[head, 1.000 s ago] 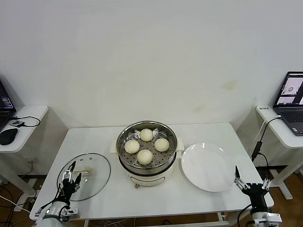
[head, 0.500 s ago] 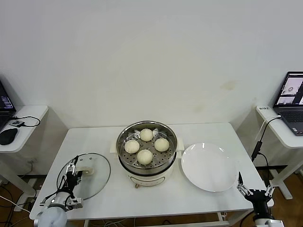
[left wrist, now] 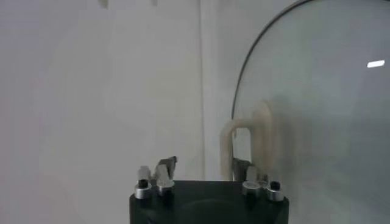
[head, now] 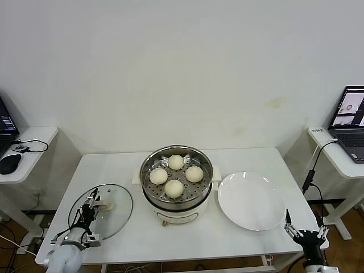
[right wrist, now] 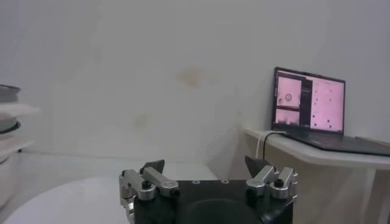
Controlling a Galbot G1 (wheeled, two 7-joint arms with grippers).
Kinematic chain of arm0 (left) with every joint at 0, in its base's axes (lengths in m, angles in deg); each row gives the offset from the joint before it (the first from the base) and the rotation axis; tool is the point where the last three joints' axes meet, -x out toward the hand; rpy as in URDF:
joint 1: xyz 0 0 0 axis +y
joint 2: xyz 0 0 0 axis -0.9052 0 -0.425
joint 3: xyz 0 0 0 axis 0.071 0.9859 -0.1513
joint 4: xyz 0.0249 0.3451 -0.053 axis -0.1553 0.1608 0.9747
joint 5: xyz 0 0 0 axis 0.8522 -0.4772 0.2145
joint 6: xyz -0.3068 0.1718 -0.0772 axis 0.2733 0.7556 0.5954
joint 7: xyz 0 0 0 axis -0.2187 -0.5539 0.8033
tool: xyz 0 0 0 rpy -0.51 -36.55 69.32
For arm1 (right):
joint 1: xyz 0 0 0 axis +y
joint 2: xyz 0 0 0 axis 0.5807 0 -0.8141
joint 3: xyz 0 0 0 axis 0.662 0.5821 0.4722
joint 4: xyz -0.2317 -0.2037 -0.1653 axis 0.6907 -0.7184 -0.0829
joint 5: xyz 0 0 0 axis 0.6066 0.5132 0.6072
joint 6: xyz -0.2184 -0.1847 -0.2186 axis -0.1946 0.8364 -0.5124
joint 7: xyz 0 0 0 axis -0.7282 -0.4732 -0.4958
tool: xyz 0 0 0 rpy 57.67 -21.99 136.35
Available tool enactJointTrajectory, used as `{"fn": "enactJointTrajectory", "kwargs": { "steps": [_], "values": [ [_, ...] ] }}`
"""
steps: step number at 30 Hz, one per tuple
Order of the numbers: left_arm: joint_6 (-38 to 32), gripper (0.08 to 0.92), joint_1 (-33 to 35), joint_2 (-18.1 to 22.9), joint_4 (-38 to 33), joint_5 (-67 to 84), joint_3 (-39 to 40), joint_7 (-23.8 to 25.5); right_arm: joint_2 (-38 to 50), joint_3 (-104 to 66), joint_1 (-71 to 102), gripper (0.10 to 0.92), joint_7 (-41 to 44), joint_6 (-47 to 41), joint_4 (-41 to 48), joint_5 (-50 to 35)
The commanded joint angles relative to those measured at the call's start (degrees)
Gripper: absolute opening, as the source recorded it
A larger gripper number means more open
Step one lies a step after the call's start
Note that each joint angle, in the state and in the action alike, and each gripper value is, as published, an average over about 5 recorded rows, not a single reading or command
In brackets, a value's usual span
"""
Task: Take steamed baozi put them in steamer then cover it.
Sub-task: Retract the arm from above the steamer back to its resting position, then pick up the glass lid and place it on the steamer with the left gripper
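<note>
Steamed baozi (head: 176,175), four, sit in the uncovered steamer (head: 177,208).

On your white table (head: 119,170) you have a flat white plate (head: 252,200) at the right and a glass lid (head: 114,211) at the left — an open laptop (head: 351,121) sits on the right side desk (head: 335,151).

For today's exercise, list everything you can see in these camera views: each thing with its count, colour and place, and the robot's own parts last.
Steamed baozi: four, cream-white, on the tray inside the steamer.
Steamer: one, steel with cream base, table centre.
Glass lid: one, clear with cream handle, table's left end.
Plate: one, white, right of the steamer.
Table: one, white.
Laptop: one, dark, on the right side desk.
Left end effector: one, dark, around the lid handle.
Right end effector: one, dark, open, at the table's near right corner.
</note>
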Motion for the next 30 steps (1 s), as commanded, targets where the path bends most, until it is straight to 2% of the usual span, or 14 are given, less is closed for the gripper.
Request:
{"fn": "enactJointTrajectory", "kwargs": {
  "steps": [1,7,12,15,24,27,30],
  "values": [
    [-0.5,0.437,-0.7,0.0,0.6,1.6,0.0,-2.4,-0.1,0.0,0.3,0.823,0.1,0.2,0.0,0.0],
    [-1.0,0.264,0.7,-0.2,-3.0,2.3,-1.6,-6.0,-0.2,0.6,1.1,0.823,0.2,0.4,-0.8,0.3],
    [-0.7,0.15,3.1,-1.7,-8.4,2.2,-4.6,-6.3,-0.7,1.6,1.4,0.823,0.3,0.5,-1.3,0.8],
    [0.2,0.142,5.2,-3.6,-12.8,3.5,-6.8,-4.3,-0.8,2.2,1.4,0.823,0.3,0.4,-1.5,1.1],
    [8.3,0.142,10.4,-10.4,-31.3,9.6,-11.0,6.9,-1.3,3.0,1.4,0.823,-0.2,1.6,-1.3,3.8],
    [11.7,0.142,9.5,-11.5,-35.6,12.6,-9.6,8.9,-1.6,3.5,1.7,0.823,-0.4,2.3,-1.2,5.3],
    [15.7,0.142,8.0,-13.3,-39.5,15.6,-4.8,10.0,-2.3,4.1,1.7,0.823,-1.2,3.1,-1.1,7.0]
  ]
}}
